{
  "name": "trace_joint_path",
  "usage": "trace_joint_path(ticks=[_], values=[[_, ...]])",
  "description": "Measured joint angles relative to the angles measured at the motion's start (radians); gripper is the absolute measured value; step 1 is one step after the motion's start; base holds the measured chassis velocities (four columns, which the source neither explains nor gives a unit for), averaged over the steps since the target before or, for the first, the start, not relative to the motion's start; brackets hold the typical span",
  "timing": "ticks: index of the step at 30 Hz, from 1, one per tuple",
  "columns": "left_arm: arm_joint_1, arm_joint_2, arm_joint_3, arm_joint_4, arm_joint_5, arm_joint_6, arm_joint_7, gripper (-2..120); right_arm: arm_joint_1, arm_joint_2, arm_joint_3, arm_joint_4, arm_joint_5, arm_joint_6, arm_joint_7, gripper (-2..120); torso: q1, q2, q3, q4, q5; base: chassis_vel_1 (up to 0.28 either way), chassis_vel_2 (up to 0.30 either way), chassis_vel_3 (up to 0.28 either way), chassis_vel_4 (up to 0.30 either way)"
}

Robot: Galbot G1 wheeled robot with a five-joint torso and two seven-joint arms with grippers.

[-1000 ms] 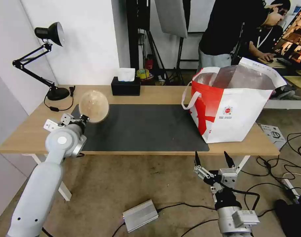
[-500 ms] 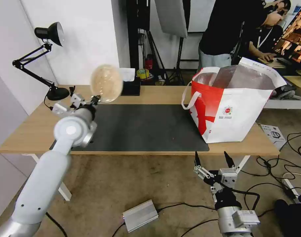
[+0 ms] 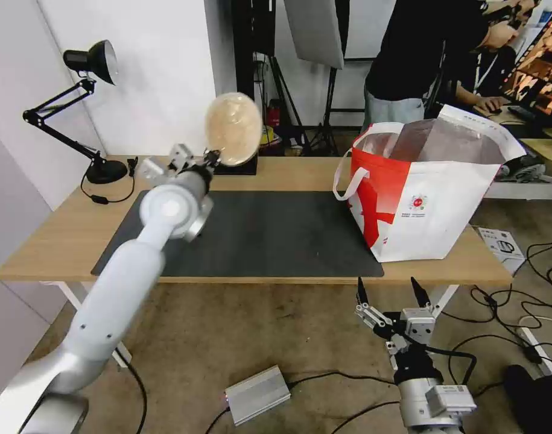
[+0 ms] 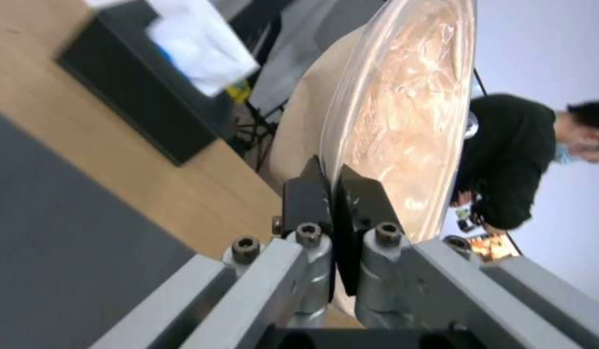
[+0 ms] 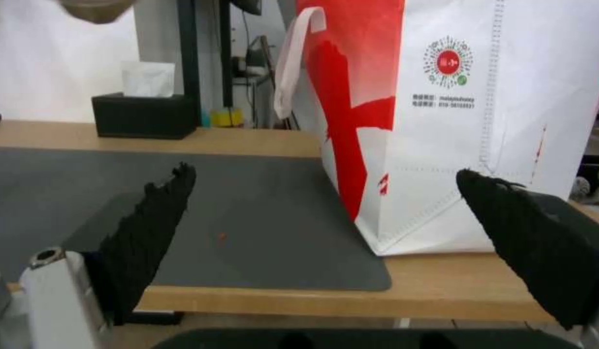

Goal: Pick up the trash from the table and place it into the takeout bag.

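Lifted up and rightward since a second ago, the paper bowl (image 3: 233, 128) hangs above the table's (image 3: 294, 173) back edge, its rim pinched by the left gripper (image 3: 210, 158), and should clear the takeout bag's (image 3: 432, 205) rim before release, while the right gripper (image 3: 389, 292) waits open in front of the table's front edge.

A studio-like lab: light stands (image 3: 330, 90), floor cables (image 3: 529, 265), monitors (image 3: 544, 66).

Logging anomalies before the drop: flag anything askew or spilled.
The tan domed paper bowl hangs on edge in the air, pinched at its rim by the left end effector. A small red scrap lies on the dark grey mat.
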Motion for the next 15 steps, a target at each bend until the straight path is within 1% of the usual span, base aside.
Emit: trace_joint_path(ticks=[1, 2, 6, 7, 10, 11, 13, 14, 15], values=[[-0.03, -0.015, 0.026, 0.025, 0.005, -0.002, 0.003, 0, 0.0, 0.0, 0.0, 0.0, 0.0, 0.0, 0.0, 100, 0.0, 0.0, 0.0, 0.0, 0.0, 0.0, 0.0, 0.0, 0.0], [-0.03, -0.015, 0.026, 0.025, 0.005, -0.002, 0.003, 0, 0.0, 0.0, 0.0, 0.0, 0.0, 0.0, 0.0, 100, 0.0, 0.0, 0.0, 0.0, 0.0, 0.0, 0.0, 0.0, 0.0], [-0.139, -0.082, 0.142, 0.123, 0.028, -0.016, 0.022, 0, 0.0, 0.0, 0.0, 0.0, 0.0, 0.0, 0.0, 100, 0.0, 0.0, 0.0, -0.0001, 0.0001, 0.0, 0.0, 0.0, 0.0], [-0.139, -0.082, 0.142, 0.123, 0.028, -0.016, 0.022, 0, 0.0, 0.0, 0.0, 0.0, 0.0, 0.0, 0.0, 100, 0.0, 0.0, 0.0, -0.0001, 0.0001, 0.0, 0.0, 0.0, 0.0], [-0.205, -0.148, 0.215, 0.204, 0.041, -0.044, 0.045, 0, 0.0, 0.0, 0.0, 0.0, 0.0, 0.0, 0.0, 100, 0.0, 0.0, 0.0, -0.0001, 0.0, 0.0, 0.0, 0.0, 0.0], [-0.205, -0.148, 0.215, 0.204, 0.041, -0.044, 0.045, 0, 0.0, 0.0, 0.0, 0.0, 0.0, 0.0, 0.0, 100, 0.0, 0.0, 0.0, -0.0001, 0.0, 0.0, 0.0, 0.0, 0.0], [-0.233, -0.174, 0.246, 0.239, 0.045, -0.053, 0.059, 0, 0.0, 0.0, 0.0, 0.0, 0.0, 0.0, 0.0, 100, 0.0, 0.0, 0.0, -0.0002, 0.0, 0.0, 0.0, 0.0, 0.0], [-0.233, -0.174, 0.246, 0.239, 0.045, -0.053, 0.059, 0, 0.0, 0.0, 0.0, 0.0, 0.0, 0.0, 0.0, 100, 0.0, 0.0, 0.0, -0.0002, 0.0, 0.0, 0.0, 0.0, 0.0], [-0.258, -0.197, 0.27, 0.276, 0.049, -0.058, 0.066, 0, 0.0, 0.0, 0.0, 0.0, 0.0, 0.0, 0.0, 100, 0.0, 0.0, 0.0, 0.0, 0.0001, 0.0, 0.0, 0.0, 0.0]])
